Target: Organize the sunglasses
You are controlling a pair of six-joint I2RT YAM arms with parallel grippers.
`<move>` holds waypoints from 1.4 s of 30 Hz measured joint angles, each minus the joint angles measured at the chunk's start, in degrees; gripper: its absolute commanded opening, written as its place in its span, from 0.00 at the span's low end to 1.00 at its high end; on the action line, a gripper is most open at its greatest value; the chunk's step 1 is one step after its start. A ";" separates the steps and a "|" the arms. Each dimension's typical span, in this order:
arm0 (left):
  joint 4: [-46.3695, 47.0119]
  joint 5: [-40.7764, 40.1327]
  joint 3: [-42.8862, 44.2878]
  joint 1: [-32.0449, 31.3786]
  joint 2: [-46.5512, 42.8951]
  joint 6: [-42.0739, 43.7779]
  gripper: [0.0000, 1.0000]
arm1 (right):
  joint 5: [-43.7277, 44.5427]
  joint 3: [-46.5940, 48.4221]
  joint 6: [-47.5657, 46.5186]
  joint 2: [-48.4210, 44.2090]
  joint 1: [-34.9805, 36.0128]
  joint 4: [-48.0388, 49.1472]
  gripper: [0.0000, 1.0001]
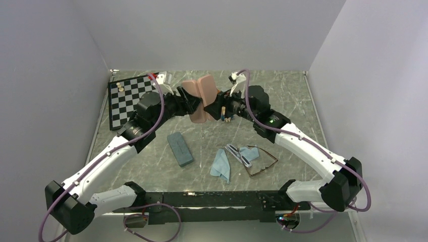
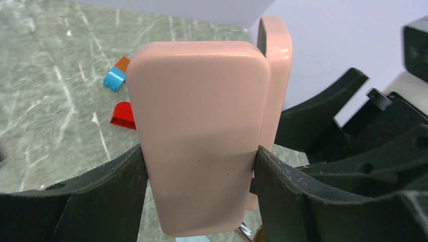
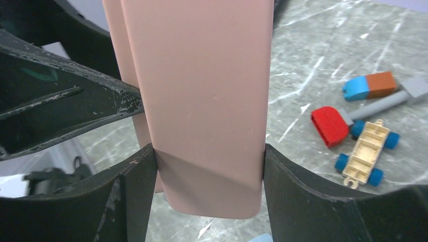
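Arm bases sit along the near edge of the table [image 1: 303, 101]. Just beyond, right of centre, the white-grey sunglasses [image 1: 239, 154] lie partly on a light blue cloth [image 1: 249, 153], right beside the reddish-brown sunglasses [image 1: 262, 164] — thin frame, hard to trace, contact unclear. A second blue cloth [image 1: 221, 165] is just left of them. The slate-blue case [image 1: 180, 148] lies flat left of centre. Farther back, the left gripper [image 2: 200, 166] pinches one half of the open pink case [image 1: 200, 96] and the right gripper [image 3: 209, 161] pinches the other — the case looks lifted off the table, its inside mostly hidden. Toy blocks [image 3: 329, 125] sit beyond it, nearly hidden in the top view. The checkerboard [image 1: 128, 98] is far left, partly covered by the left arm.
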 measured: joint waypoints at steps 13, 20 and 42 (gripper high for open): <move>-6.75 -4.02 2.73 -1.64 1.22 1.18 0.99 | 6.14 0.33 -16.57 0.72 2.95 0.26 0.00; -5.07 2.51 -1.75 -3.61 -6.93 3.39 0.99 | 2.78 0.13 -28.39 0.63 4.15 0.98 0.00; -26.32 -8.94 0.28 3.43 -17.20 -4.50 0.99 | -5.62 -22.12 -70.18 -10.01 4.48 23.37 0.00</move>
